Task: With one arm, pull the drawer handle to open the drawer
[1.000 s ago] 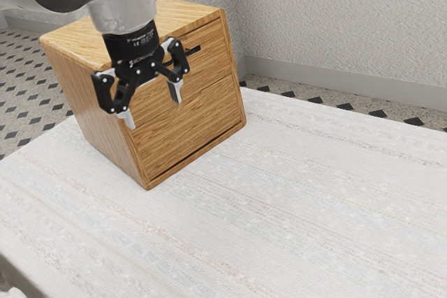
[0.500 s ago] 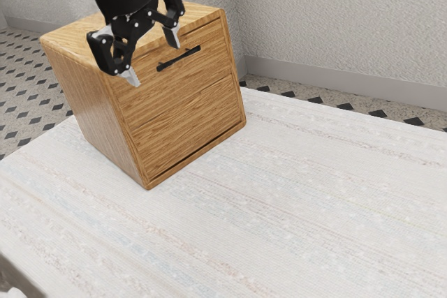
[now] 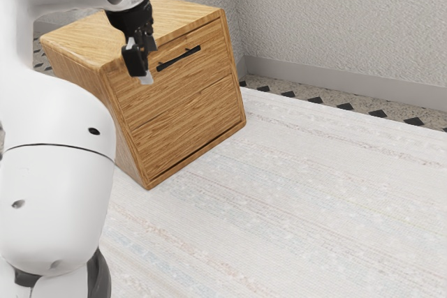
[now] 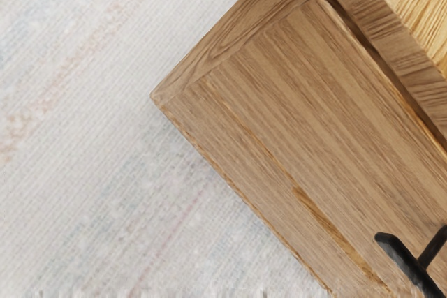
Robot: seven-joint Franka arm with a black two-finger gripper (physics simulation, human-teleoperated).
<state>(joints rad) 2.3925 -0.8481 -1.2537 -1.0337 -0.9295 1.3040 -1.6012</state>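
**Gripper beside the handle, drawer shut**

In the exterior view the white arm [image 3: 56, 172] fills the left of the frame and bends over to the upper left, where the black gripper [image 3: 142, 66] hangs in front of the cabinet [image 3: 188, 113]. The gripper is seen edge-on and points down. From this angle I cannot tell whether it is open or closed, and nothing shows in its hold.

The cabinet is a wooden box standing on the table [image 3: 314, 193] in the upper left part of the frame, its front tilted toward the lower right. The front has two panels, one above the other. The upper one is the drawer [image 3: 199, 64], which sits flush with the cabinet face, so it is shut. Its handle [image 3: 178, 58] is a thin black bar across the middle of the drawer front, slanting up toward the right. The gripper is just to the left of the handle's left end, over the drawer's left part near the cabinet's front corner. A narrow strip of wood shows between the two, so they are apart.

In the wrist view the cabinet [image 4: 300, 137] runs across the right half, with the table [image 4: 84, 137] on the left. The handle [image 4: 412, 259] shows in the lower right corner.

A grey wall [image 3: 335, 12] stands behind, with checkered floor [image 3: 328, 102] at its foot.
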